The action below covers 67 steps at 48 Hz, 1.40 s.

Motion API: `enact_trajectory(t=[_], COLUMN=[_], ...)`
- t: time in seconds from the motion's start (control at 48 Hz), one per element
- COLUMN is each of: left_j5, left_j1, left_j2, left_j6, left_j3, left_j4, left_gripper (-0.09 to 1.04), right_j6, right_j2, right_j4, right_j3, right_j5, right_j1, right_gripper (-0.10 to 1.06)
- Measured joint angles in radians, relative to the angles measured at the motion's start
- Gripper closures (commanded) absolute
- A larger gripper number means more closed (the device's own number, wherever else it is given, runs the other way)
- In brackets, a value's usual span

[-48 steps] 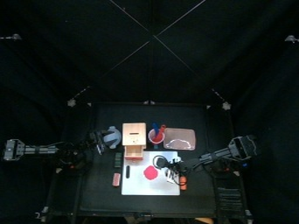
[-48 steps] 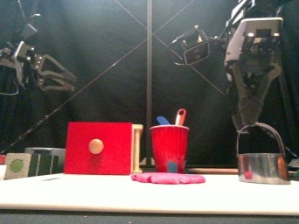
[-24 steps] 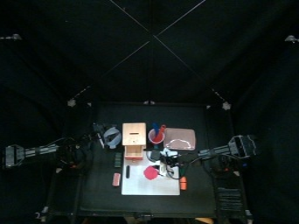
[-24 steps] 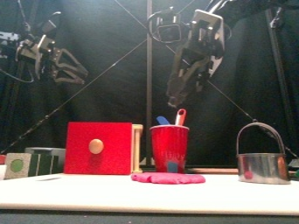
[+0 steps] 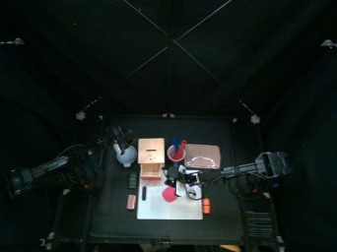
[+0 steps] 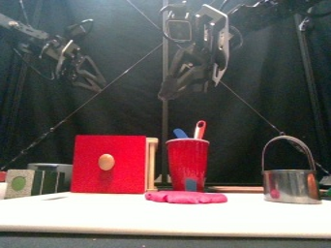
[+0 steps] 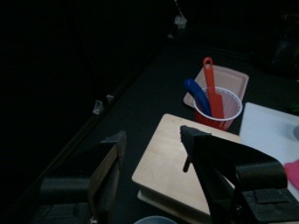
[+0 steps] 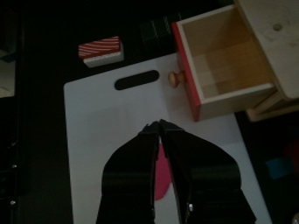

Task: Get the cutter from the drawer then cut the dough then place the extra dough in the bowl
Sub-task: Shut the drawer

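The right hand point(image 8: 156, 131) has left the cutter point(image 6: 291, 182) and swung left. It now hangs high above the red cup point(image 6: 188, 163) and the dough point(image 6: 185, 197), clenched on nothing. The cutter stands upright, handle up, right of the dough and apart from it. The left hand point(image 7: 152, 136) hangs released near the wooden box point(image 6: 112, 163), whose drawer point(image 8: 216, 61) is pulled out.

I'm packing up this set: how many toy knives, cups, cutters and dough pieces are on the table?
Toy knives: 2, the blue knife and the red knife
Red cup: 1
Metal cutter: 1
Pink dough: 1
Total: 5
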Motion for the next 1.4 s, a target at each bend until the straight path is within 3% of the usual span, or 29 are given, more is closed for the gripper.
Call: enact_trajectory(t=[0.25,0.458,0.604,0.792,0.979,1.229,1.396], left_j5=[0.172,0.311,0.506,0.686,0.753,0.795,0.804], left_j1=[0.074,0.150,0.201,0.259,0.313,0.327,0.324], left_j2=[0.173,0.350,0.531,0.715,0.816,0.879,0.904], left_j6=[0.035,0.158,0.282,0.376,0.420,0.503,0.522], left_j3=[-0.210,-0.396,-0.555,-0.715,-0.753,-0.758,-0.758], left_j4=[0.061,0.049,-0.020,-0.095,-0.106,-0.146,-0.133], left_gripper=[0.07,0.11,0.24,0.49,0.64,0.65,0.65], right_j6=[-0.002,0.006,0.008,0.008,0.008,0.008,0.008], right_j2=[0.051,0.086,0.106,0.112,0.133,0.213,0.285], right_j4=[0.000,0.003,0.008,0.021,0.041,0.054,0.051], right_j3=[-0.029,-0.058,-0.072,-0.077,-0.084,-0.153,-0.245], right_j5=[-0.015,-0.015,-0.017,-0.017,-0.023,-0.038,0.067], right_j1=[0.000,0.014,0.021,0.025,0.029,0.046,0.049], right_gripper=[0.48,0.58,0.59,0.59,0.59,0.60,0.63])
